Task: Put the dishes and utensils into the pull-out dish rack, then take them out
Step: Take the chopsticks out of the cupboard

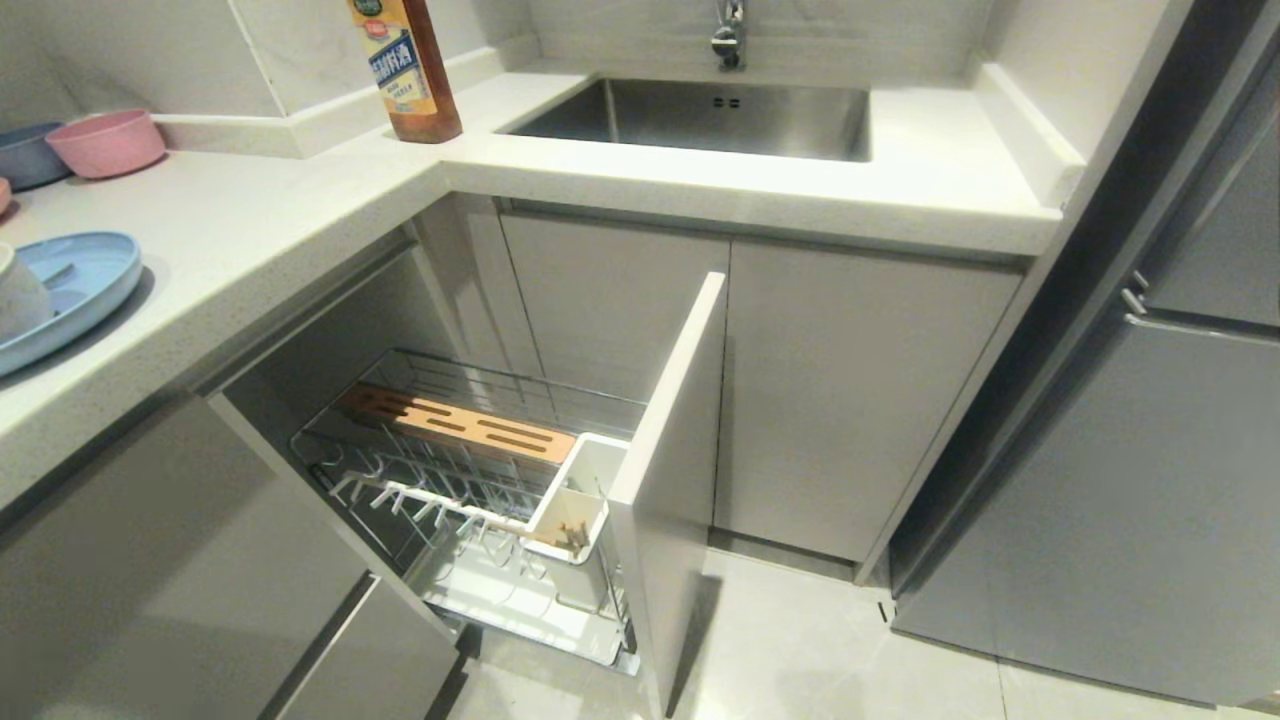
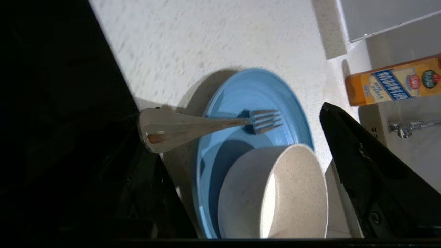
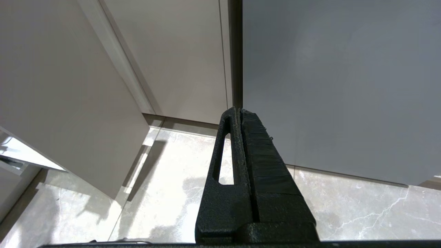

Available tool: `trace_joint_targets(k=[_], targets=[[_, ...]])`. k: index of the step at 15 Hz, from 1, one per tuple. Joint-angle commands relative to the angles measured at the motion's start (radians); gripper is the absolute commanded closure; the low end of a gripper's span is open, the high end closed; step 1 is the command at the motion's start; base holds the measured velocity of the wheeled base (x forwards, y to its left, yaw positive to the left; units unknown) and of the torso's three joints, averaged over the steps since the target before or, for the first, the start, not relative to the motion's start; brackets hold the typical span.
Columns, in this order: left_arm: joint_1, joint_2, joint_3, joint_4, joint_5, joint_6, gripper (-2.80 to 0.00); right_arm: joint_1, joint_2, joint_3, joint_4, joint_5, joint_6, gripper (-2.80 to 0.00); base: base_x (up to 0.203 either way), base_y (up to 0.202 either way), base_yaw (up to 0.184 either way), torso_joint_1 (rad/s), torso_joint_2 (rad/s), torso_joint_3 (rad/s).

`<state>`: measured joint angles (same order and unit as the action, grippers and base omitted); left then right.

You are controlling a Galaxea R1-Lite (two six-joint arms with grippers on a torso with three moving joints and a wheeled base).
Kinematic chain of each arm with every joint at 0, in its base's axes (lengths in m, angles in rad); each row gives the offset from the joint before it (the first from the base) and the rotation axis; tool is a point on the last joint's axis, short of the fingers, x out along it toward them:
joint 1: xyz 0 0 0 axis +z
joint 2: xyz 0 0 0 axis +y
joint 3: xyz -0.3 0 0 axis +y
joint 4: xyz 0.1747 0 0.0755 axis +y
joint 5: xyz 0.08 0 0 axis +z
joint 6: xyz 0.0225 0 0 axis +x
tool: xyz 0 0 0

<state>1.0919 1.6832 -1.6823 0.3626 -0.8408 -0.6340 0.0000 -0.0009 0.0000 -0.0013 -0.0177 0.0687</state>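
Note:
The light-blue plate (image 2: 255, 93) lies on the white counter (image 2: 206, 38) with the cream bowl (image 2: 272, 193) standing on it. A steel fork (image 2: 206, 125) rests with its tines on the plate and its handle end against one finger of my left gripper (image 2: 231, 112), which is open around the dishes. The plate (image 1: 75, 285) and bowl (image 1: 15, 295) also show at the head view's left edge. The pull-out dish rack (image 1: 470, 470) stands drawn out and bare of dishes; brown stick ends, apparently the chopsticks (image 1: 573, 537), sit in its white cup (image 1: 580, 495). My right gripper (image 3: 238, 111) hangs shut over the floor.
A pink bowl (image 1: 105, 140) and a grey-blue bowl (image 1: 25, 155) stand at the back left of the counter. An orange bottle (image 1: 405, 65) is beside the sink (image 1: 700, 115). The rack's front panel (image 1: 670, 450) juts into the floor space; a fridge (image 1: 1150, 450) is on the right.

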Motion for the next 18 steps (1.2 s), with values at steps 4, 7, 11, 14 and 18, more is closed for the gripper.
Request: trace_joint_targets(k=[4, 7, 11, 14, 18], targets=[[0.000, -0.031, 0.008, 0.126, 0.047, -0.004, -2.80, 0.000, 0.001, 0.000, 0.000, 0.001, 0.000, 0.00, 0.000, 0.000, 0.000, 0.000, 0.00, 0.000], [0.000, -0.053, 0.014, 0.211, 0.065, 0.001, -2.80, 0.000, 0.001, 0.000, 0.000, 0.001, 0.000, 0.00, 0.000, 0.000, 0.000, 0.000, 0.00, 0.000], [0.000, -0.117, 0.030, 0.292, 0.115, 0.004, -2.80, 0.000, 0.001, 0.000, 0.000, 0.000, 0.000, 0.00, 0.000, 0.000, 0.000, 0.000, 0.00, 0.000], [0.000, -0.203, 0.032, 0.313, 0.182, 0.004, -2.80, 0.000, 0.001, 0.000, 0.000, 0.001, 0.000, 0.00, 0.000, 0.000, 0.000, 0.000, 0.00, 0.000], [-0.001, -0.340, 0.007, 0.305, 0.278, 0.005, 0.00, 0.000, 0.001, 0.000, 0.000, -0.001, 0.000, 0.00, 0.000, 0.000, 0.000, 0.000, 0.00, 0.000]])
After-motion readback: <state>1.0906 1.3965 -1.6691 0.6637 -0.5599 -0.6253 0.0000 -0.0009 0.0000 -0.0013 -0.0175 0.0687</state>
